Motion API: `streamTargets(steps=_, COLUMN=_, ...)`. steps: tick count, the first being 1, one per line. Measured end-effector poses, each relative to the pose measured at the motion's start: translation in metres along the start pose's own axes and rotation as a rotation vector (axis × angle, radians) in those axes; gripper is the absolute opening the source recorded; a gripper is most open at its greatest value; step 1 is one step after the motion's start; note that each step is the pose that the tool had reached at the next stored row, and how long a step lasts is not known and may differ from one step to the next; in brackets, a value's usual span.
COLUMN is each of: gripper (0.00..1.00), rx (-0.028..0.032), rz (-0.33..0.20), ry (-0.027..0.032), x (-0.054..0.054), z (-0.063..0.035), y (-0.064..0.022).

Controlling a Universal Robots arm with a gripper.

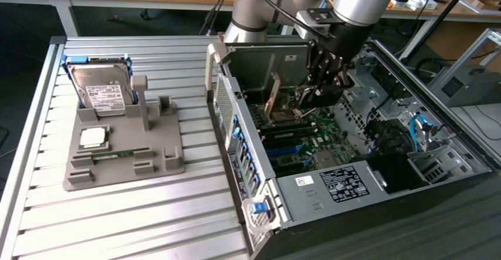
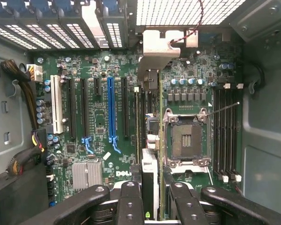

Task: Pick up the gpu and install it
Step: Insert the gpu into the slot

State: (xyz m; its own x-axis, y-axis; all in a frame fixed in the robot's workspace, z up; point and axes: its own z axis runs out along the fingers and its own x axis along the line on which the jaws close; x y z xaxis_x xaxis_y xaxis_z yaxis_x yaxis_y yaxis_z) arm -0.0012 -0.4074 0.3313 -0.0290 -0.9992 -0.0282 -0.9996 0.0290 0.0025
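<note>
Inside the open computer case [image 1: 438,154], the hand [image 2: 152,197] grips the gpu [image 2: 150,140] edge-on above the motherboard [image 2: 98,117]

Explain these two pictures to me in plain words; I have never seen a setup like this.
The exterior view looks from off the arm: a silver robot arm reaches down into an open computer case lying on a slatted metal table. Its black gripper holds the gpu, a thin card standing on edge over the green motherboard.

Towards the exterior view's left sits a grey holder with spare parts: a boxy hard drive, a square processor chip and a narrow memory stick.

The wrist view comes from a camera on the arm, looking straight down into the case. The black fingers grip the card, seen edge-on, above the board's slots and the empty processor socket.
</note>
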Motion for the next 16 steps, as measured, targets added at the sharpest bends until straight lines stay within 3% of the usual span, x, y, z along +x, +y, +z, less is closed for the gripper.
streamTargets(steps=16, gripper=0.27, rx=0.0, rz=0.0, ry=-0.0001, x=0.0043, z=0.0056, y=0.0031)
